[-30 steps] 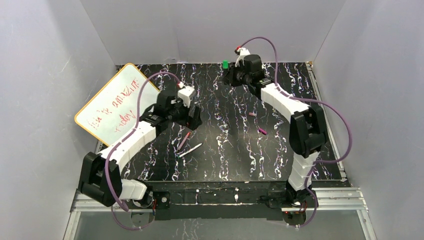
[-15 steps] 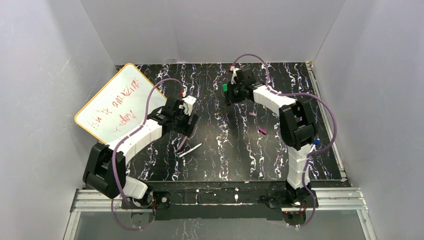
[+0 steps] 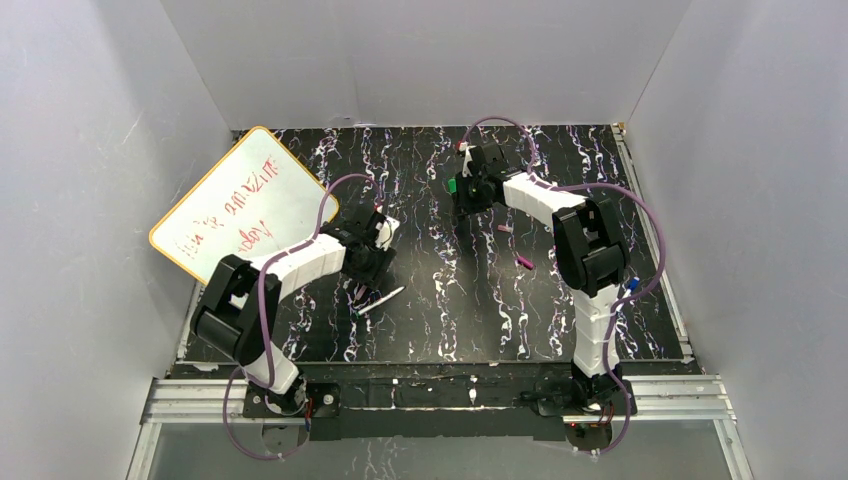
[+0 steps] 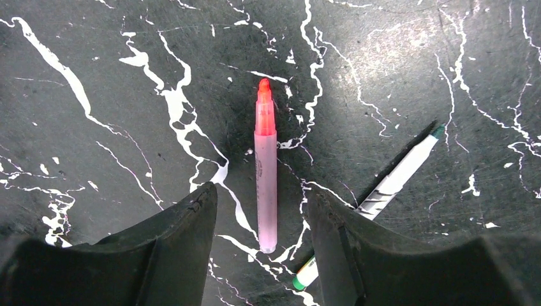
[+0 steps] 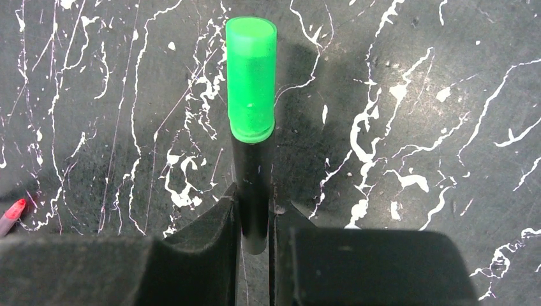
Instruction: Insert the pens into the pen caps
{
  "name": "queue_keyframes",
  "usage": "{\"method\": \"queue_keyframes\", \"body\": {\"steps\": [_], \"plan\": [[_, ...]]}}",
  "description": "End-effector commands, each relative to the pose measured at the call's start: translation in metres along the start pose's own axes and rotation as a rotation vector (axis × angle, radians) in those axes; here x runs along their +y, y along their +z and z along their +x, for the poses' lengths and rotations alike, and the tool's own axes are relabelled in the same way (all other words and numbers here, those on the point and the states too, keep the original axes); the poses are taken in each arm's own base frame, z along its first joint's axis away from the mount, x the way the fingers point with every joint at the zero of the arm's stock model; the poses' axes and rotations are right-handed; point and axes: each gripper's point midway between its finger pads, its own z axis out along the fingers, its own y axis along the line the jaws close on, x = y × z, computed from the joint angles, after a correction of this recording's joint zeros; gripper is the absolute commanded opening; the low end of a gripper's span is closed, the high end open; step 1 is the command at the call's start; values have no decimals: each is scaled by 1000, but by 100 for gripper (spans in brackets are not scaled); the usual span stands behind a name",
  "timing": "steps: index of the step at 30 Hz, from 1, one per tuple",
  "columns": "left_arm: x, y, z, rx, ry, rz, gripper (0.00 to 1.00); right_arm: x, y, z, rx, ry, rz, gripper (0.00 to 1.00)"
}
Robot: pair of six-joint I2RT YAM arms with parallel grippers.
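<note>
My left gripper [image 4: 261,199] is open and low over the table. Its jaws stand either side of the back end of the slim magenta pen [image 4: 265,182], which lies flat with its red tip pointing away. The white-grey pen [image 4: 397,180] lies slanted just to the right, its green end by my right finger. My right gripper [image 5: 253,205] is shut on the black pen [image 5: 251,178], whose end wears the green cap [image 5: 251,76]; it is held above the table at the back middle [image 3: 460,190]. The pale pink cap [image 3: 505,228] and magenta cap [image 3: 524,262] lie loose right of centre.
The yellow-rimmed whiteboard [image 3: 240,205] leans at the back left, close behind the left arm. Grey walls close in the table on three sides. The white-grey pen [image 3: 385,297] lies just in front of my left gripper [image 3: 372,262].
My left gripper has come down and forward over the magenta pen. My right gripper has carried the green-capped black pen from the back edge toward the middle and lower.
</note>
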Motion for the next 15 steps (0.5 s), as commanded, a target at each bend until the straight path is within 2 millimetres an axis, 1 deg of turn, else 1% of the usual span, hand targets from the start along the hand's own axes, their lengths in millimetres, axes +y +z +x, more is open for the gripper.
{"method": "queue_keyframes", "body": {"steps": [1,6,12,15], "plan": [[3,0,8,43,-1,-24,51,-3,2,-4,6,-16,20,10],[2,6,17,86,2,-20,46,-8,-1,-4,5,-21,55,14],[-1,12,22,119,6,-10,40,-9,-4,-7,-6,-22,65,28],[-2,15,22,130,6,-4,37,-9,-6,-9,-10,-23,66,31]]}}
